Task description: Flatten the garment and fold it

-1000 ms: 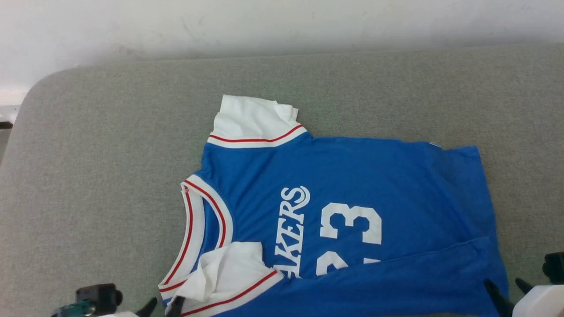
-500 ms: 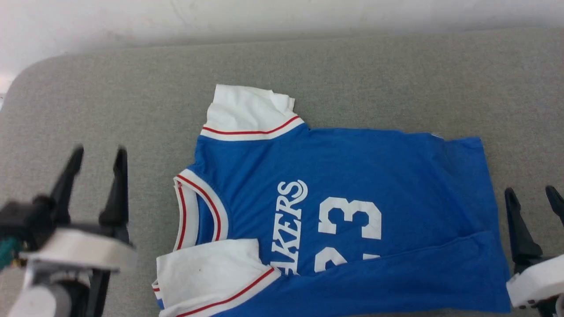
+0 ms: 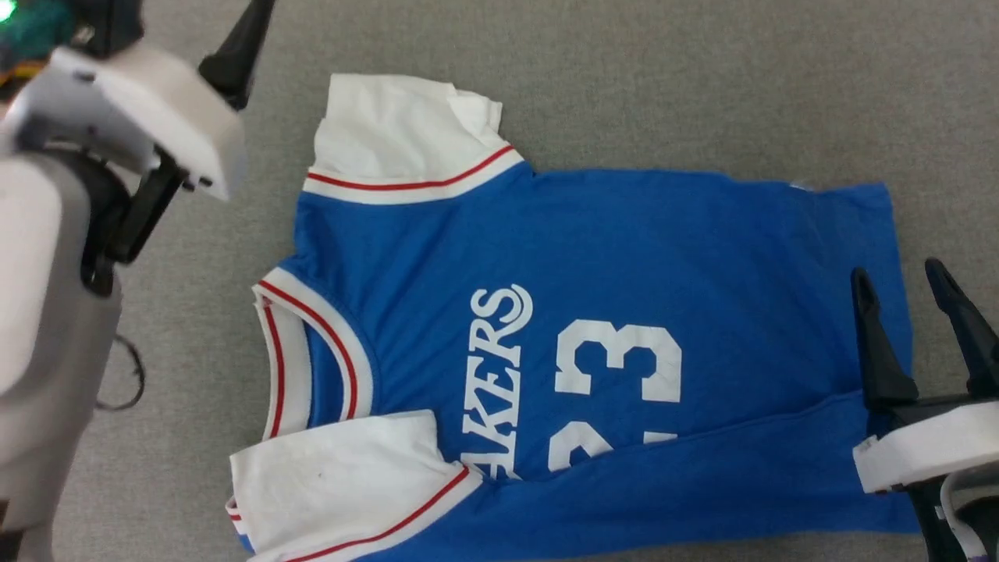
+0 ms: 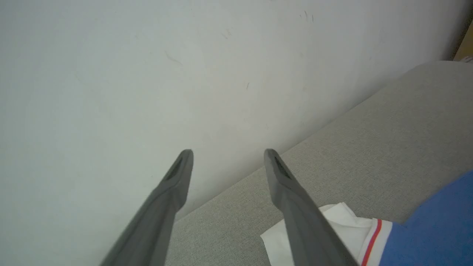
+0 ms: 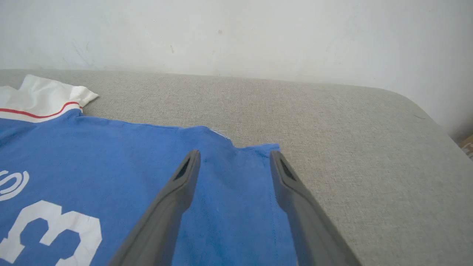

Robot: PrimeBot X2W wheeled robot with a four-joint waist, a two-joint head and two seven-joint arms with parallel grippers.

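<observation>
Table (image 3: 702, 78): grey fabric top, set against a pale wall (image 4: 111, 74).
Garment (image 3: 624, 250): lies front up mid-table, neck to the left, hem (image 3: 890, 226) to the right; mostly flat.
Left gripper (image 4: 228, 155): fingers apart, empty; raised over the far-left table, just beside the far sleeve (image 3: 390, 129).
Right gripper (image 3: 896, 271): fingers apart, empty; above the hem at the right.
Progress: near side and near sleeve (image 3: 335, 476) appear folded over the front; far side and crosswise folds judged outstanding.
Obscured: lettering (image 3: 495, 375) and number (image 3: 616, 367) partly covered by the fold; garment's near edge cut off in the head view; whether the right fingertips touch the cloth cannot be told.
</observation>
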